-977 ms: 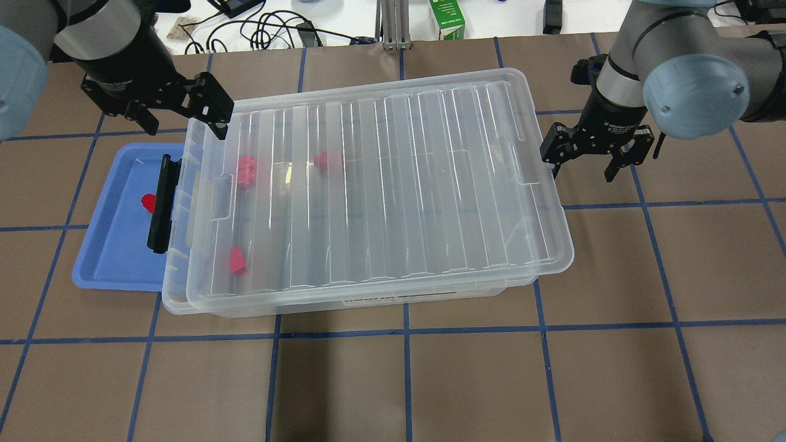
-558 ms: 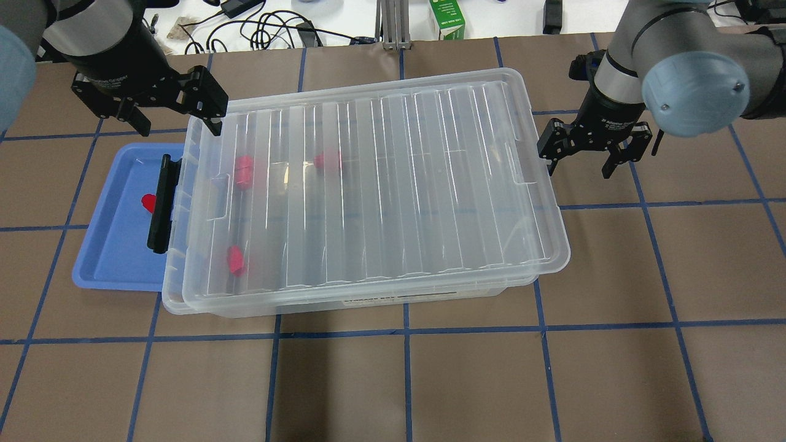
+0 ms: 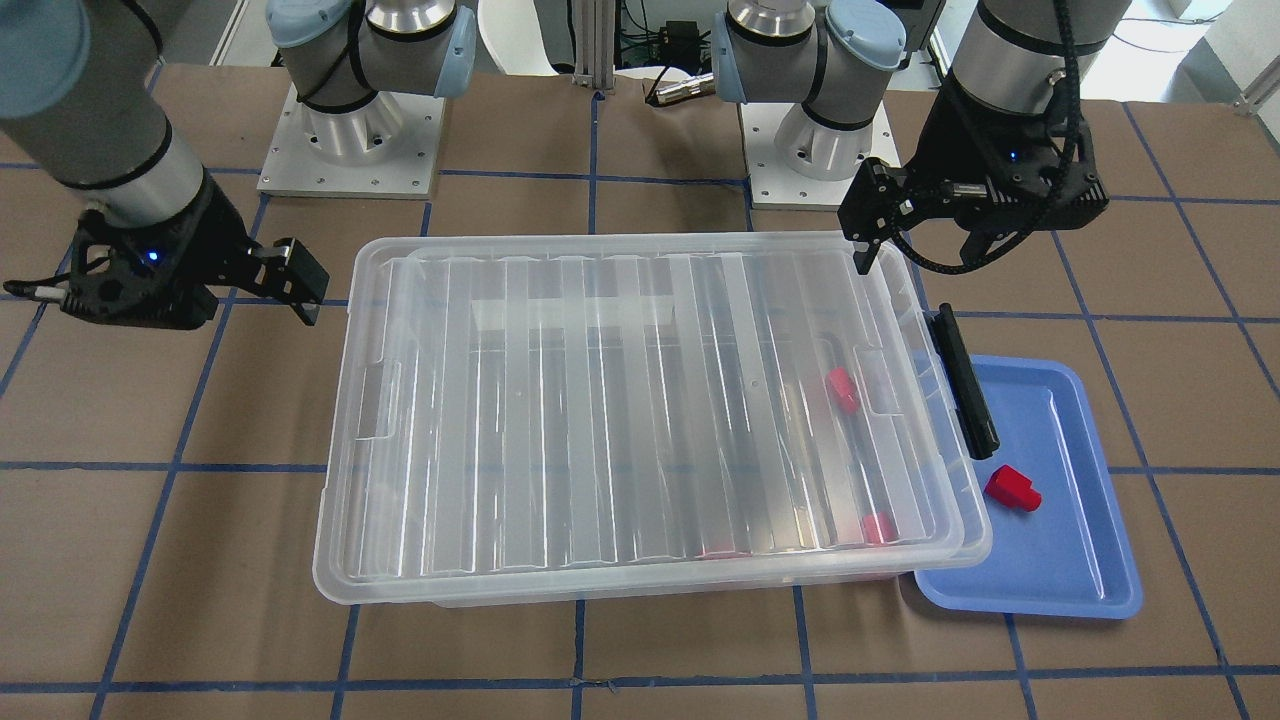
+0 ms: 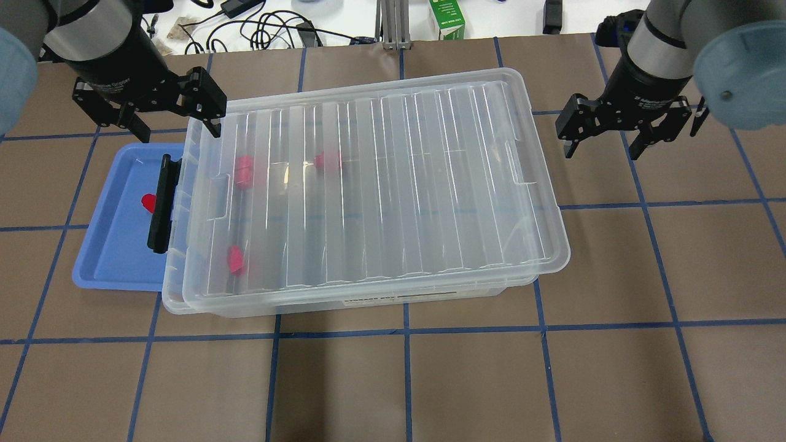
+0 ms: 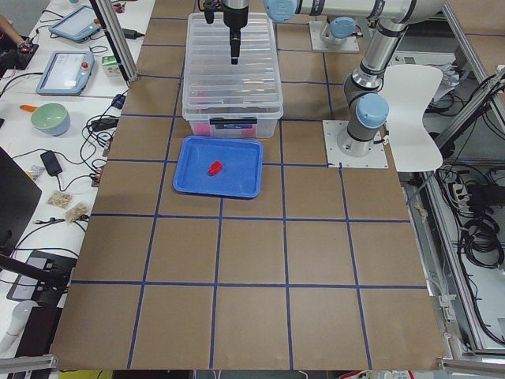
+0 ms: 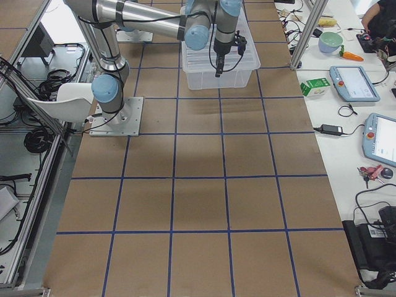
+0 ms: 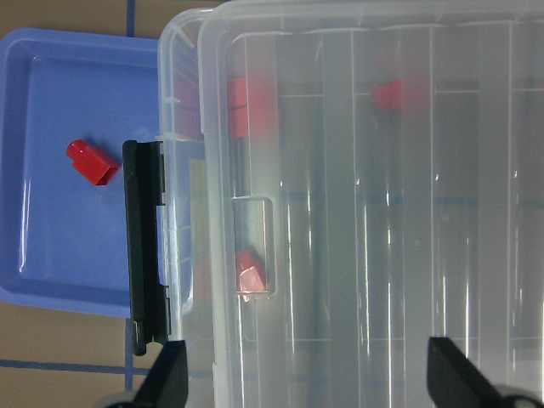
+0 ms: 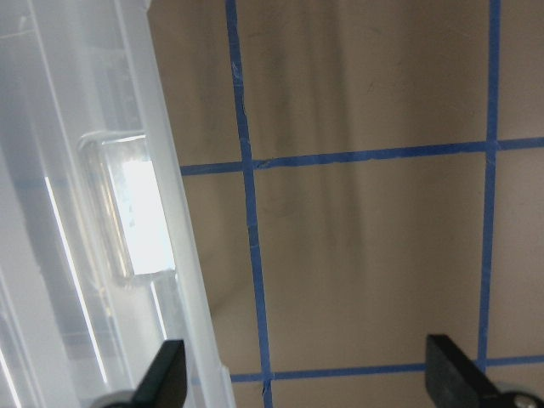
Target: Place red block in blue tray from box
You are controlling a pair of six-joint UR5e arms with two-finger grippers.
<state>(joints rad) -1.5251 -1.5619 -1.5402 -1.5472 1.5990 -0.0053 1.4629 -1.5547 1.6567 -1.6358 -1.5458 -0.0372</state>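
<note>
Three spare red blocks (image 4: 235,260) show blurred through the ribbed lid (image 4: 430,153) of the box (image 4: 393,301), toward its left end in the overhead view. Just left of them, the red block (image 4: 148,202) lies on the floor of the blue tray (image 4: 110,258), half hidden by the black latch bar (image 4: 161,205). The box's left end covers the tray's right edge. Higher up, the left gripper (image 4: 178,132) hangs spread and empty at the box's upper left corner, as before. At upper right the right gripper (image 4: 600,150), also spread and empty, has drawn up and rightward, farther from the box's right end.
</note>
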